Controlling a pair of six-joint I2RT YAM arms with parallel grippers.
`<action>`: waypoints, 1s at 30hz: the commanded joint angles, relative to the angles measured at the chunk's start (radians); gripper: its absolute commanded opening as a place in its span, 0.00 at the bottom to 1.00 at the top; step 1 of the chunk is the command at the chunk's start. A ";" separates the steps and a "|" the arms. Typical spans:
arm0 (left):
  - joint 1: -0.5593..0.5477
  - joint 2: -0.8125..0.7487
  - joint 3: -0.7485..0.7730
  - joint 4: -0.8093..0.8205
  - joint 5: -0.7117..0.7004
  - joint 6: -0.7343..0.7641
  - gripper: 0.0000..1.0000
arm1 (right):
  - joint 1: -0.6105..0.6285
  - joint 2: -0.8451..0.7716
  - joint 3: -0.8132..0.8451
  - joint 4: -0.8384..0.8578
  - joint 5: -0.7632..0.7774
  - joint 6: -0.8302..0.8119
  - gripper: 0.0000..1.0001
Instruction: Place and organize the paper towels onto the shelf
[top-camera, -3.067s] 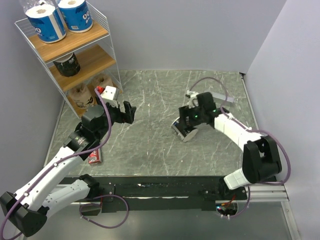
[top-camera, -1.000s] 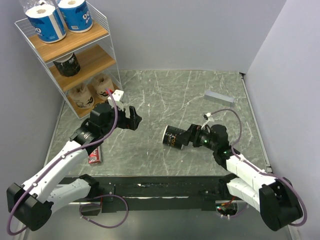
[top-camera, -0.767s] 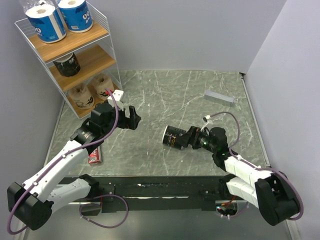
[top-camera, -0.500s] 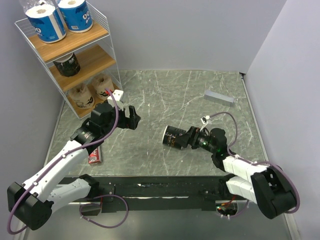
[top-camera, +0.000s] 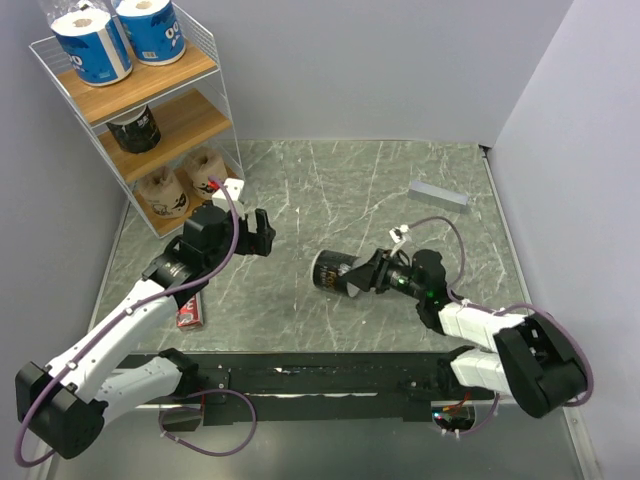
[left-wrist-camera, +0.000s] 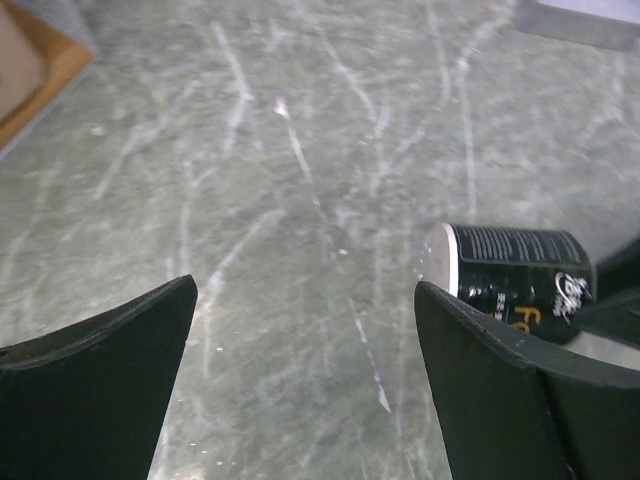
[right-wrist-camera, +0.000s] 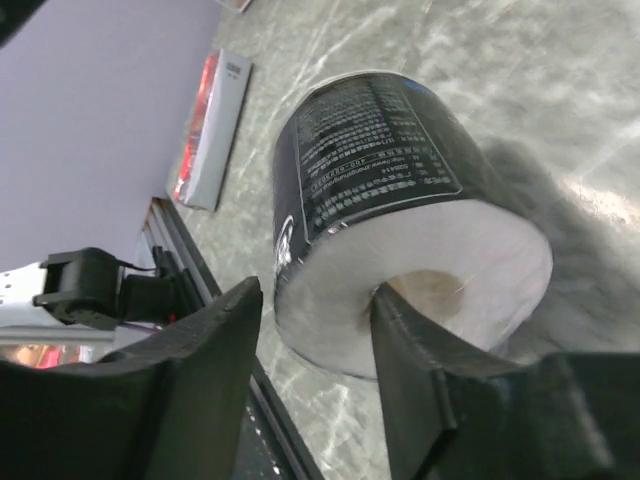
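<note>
A black-wrapped paper towel roll (top-camera: 335, 270) (right-wrist-camera: 380, 150) lies on its side mid-table. My right gripper (top-camera: 365, 275) (right-wrist-camera: 315, 290) is shut on its wall, one finger inside the hollow core and the other against the wrapper. My left gripper (top-camera: 262, 232) (left-wrist-camera: 305, 290) hovers open and empty left of it, with the roll (left-wrist-camera: 510, 270) at its right fingertip's side. The shelf (top-camera: 185, 120) stands at far left. It holds two blue-wrapped rolls (top-camera: 92, 45) on top, a black roll (top-camera: 135, 128) on the middle board and two tan rolls (top-camera: 165, 192) on the bottom board.
A flat red box (top-camera: 190, 315) (right-wrist-camera: 210, 130) lies near the front left, under my left arm. A small grey block (top-camera: 438, 193) (left-wrist-camera: 580, 20) sits at the back right. Walls close in the table's far and right sides.
My right gripper has closed on the black roll's wall, and the roll has shifted slightly left. The left arm has hardly moved.
</note>
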 joint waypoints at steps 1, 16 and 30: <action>-0.003 -0.056 0.011 0.007 -0.172 -0.001 0.96 | 0.124 -0.101 0.199 -0.262 0.129 -0.127 0.49; -0.021 -0.091 0.006 0.023 -0.064 0.074 0.97 | 0.257 -0.049 0.692 -0.959 0.386 -0.232 0.60; -0.245 0.362 0.320 -0.164 -0.046 0.108 0.99 | 0.260 -0.560 0.461 -1.217 0.553 -0.237 0.99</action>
